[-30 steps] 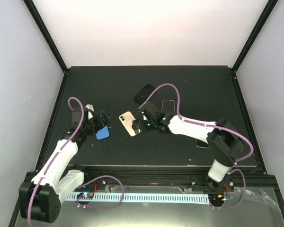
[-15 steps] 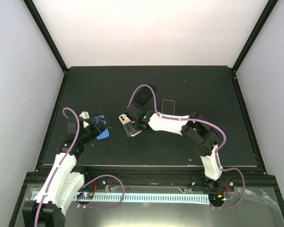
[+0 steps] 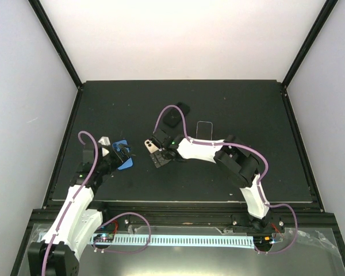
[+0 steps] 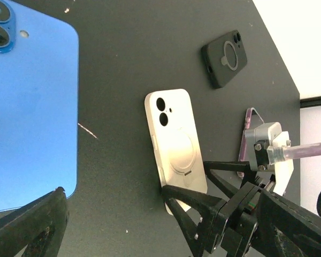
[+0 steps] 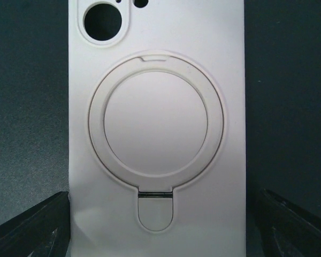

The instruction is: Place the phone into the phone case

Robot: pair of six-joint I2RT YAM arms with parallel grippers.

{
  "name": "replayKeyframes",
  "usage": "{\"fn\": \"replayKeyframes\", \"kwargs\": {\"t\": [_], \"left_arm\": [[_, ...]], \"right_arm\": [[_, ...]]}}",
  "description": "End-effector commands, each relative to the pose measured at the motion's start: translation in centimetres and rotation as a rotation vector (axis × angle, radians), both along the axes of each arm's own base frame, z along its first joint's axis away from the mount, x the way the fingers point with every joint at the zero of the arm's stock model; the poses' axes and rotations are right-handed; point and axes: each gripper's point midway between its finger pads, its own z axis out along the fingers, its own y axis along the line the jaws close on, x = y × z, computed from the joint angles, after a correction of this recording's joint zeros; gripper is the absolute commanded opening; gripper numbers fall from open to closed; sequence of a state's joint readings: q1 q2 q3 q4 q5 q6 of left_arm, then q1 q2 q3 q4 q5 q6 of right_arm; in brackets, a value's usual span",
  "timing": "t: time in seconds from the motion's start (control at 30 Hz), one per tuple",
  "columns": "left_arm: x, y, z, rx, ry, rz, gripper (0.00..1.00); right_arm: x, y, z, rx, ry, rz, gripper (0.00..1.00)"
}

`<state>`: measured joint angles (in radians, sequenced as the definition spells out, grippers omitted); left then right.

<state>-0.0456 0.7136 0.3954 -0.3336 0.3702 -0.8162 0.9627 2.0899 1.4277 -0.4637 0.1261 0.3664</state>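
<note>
Black table (image 3: 247, 115), white-walled enclosure. Within the last second the right arm had swung over, and the right gripper (image 3: 156, 150) straddled the cream phone case (image 5: 155, 123), fingers spread, probably ready to grip. The case was empty and back-up. The blue phone (image 4: 32, 107) lay at its 9 o'clock, below the left gripper (image 3: 120, 150), whose fingers were spread.

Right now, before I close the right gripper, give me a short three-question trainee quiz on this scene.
1. True or false: the flat blue phone lies back-up on the black table.
2. What sits between the right gripper's open fingers? A) the cream plastic ring-stand case B) the blue phone C) nothing
3. Which gripper is nearer the blue phone?
Key: 1 true; 2 A; 3 the left gripper.
</note>
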Motion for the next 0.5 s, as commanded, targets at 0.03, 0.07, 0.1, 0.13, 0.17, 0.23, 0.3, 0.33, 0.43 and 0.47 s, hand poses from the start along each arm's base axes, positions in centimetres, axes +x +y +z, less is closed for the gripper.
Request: {"fn": "replayKeyframes", "kwargs": {"t": [0.03,0.07,0.1,0.13,0.17,0.23,0.3,0.33,0.43,0.47], "left_arm": [[0.3,-1.0,0.1,-0.045,-0.019,-0.051,0.96],[0.2,-1.3,-0.1,-0.057,-0.013,-0.065,0.95],[0.1,-1.4,-0.2,-0.065,-0.008,-0.073,0.94],[0.1,-1.7,-0.4,-0.074,-0.004,-0.084,0.94],[0.1,-1.9,-0.5,-0.083,-0.002,-0.094,0.93],[0.1,-2.4,-0.5,-0.107,-0.004,-0.118,0.91],[0.1,-2.8,-0.5,-0.133,-0.011,-0.139,0.89],[0.1,-3.0,-0.3,-0.143,-0.019,-0.144,0.88],[0.2,-3.5,-0.3,-0.18,-0.022,-0.16,0.87],[0.2,-3.7,-0.3,-0.193,-0.022,-0.17,0.86]], "right_arm": [[-0.4,-0.5,-0.7,-0.026,0.012,-0.001,0.85],[-0.5,-0.4,-0.5,-0.017,0.013,-0.001,0.83],[-0.6,-0.4,-0.2,-0.006,0.014,-0.003,0.82],[-0.7,-0.3,0.0,0.006,0.018,-0.004,0.82],[-0.8,-0.3,0.2,0.019,0.021,-0.006,0.81],[-1.2,-0.1,0.8,0.053,0.034,-0.012,0.8],[-1.8,-0.1,1.4,0.094,0.053,-0.017,0.8],[-2.1,0.1,1.9,0.123,0.061,-0.017,0.79],[-3.1,0.6,3.6,0.223,0.089,-0.026,0.78],[-3.5,0.7,4.1,0.256,0.102,-0.026,0.77]]}}
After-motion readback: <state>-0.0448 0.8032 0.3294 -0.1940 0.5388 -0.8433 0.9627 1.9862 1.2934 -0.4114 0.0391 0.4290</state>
